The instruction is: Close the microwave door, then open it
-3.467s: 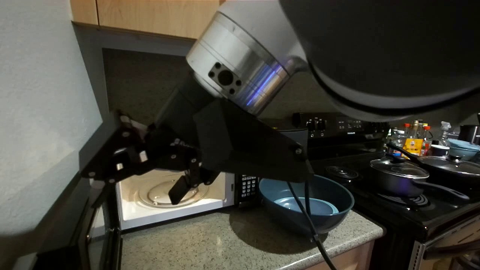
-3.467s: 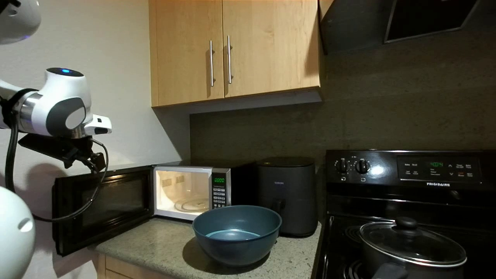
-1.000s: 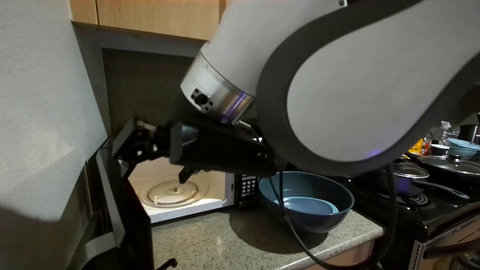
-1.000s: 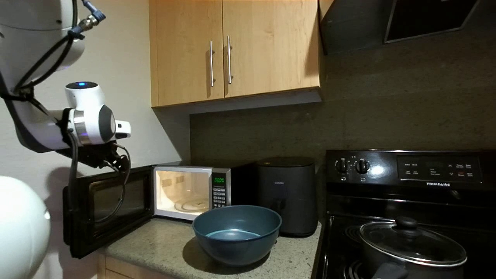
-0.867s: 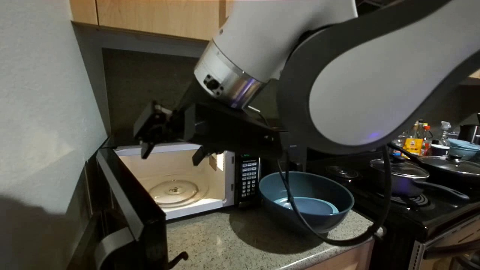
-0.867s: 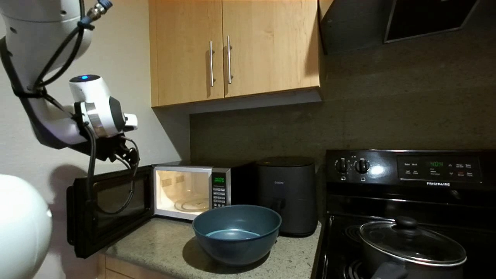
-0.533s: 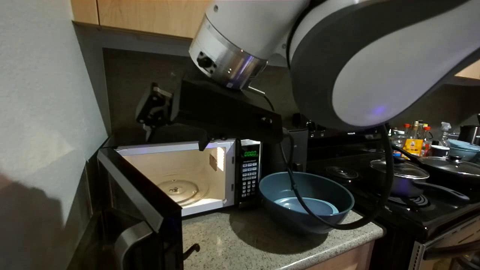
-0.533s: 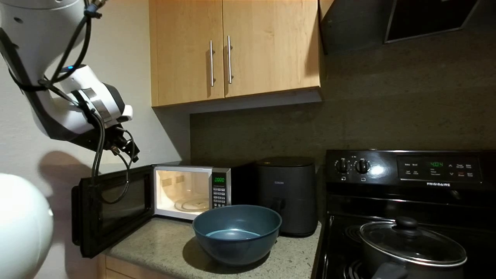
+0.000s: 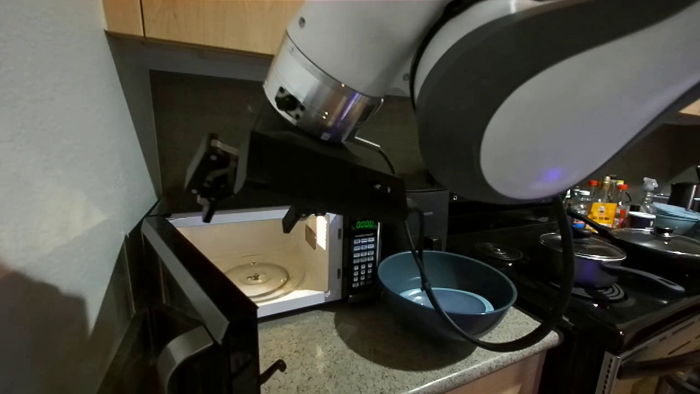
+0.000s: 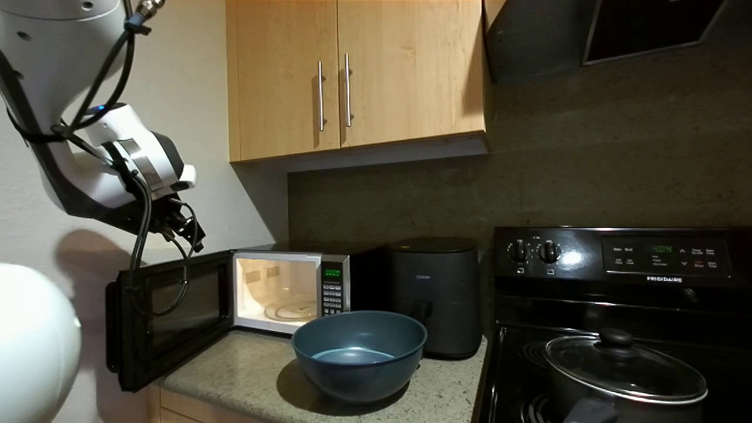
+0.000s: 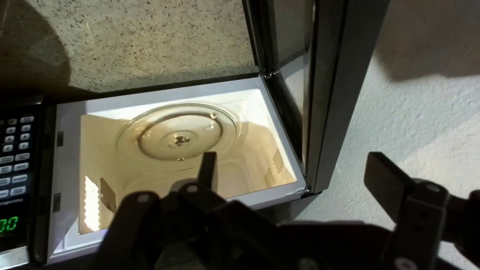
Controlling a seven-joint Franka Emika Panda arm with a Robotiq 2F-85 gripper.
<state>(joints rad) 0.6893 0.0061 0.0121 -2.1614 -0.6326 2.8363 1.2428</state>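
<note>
While my black two-fingered gripper [image 9: 248,221] hung wide-jawed and empty, I judged the black-framed, dark-windowed microwave door [image 10: 179,324] rigid, light-swinging and best held by its curved, grey-topped handle [image 9: 181,349].

"How does the microwave [image 9: 334,262] look?"
"Boxy, silver and black, white and lit inside, green digits glowing. It sits ahead of the gripper [image 9: 249,216] and lower."
"And its door [image 10: 197,308]?"
"Wide open, upright: black frame, dark window. It stands lower than the gripper, beyond its jaws in the wrist view."
</note>
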